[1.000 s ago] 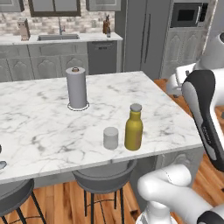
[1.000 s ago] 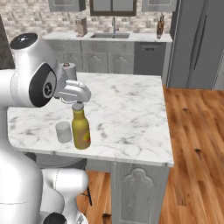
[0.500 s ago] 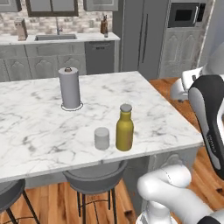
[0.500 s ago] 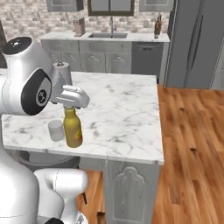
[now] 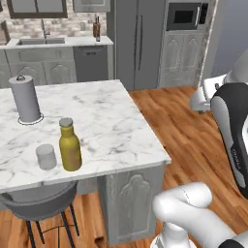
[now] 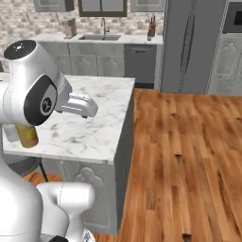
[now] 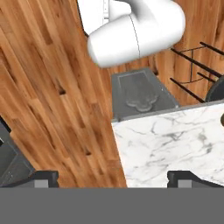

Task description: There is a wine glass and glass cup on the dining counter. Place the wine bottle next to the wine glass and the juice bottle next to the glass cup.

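Left base view: juice bottle (image 5: 70,145) beside cup (image 5: 46,156), near table (image 5: 121,131) edge; gripper (image 7: 112,177) open, empty; swing could topple it.

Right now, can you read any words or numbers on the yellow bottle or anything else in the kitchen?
No text can be read.
Juice bottle: no readable label faces the camera.
Robot arm: a small dark mark on its side, too blurred to read.
Microwave: no legible numbers.
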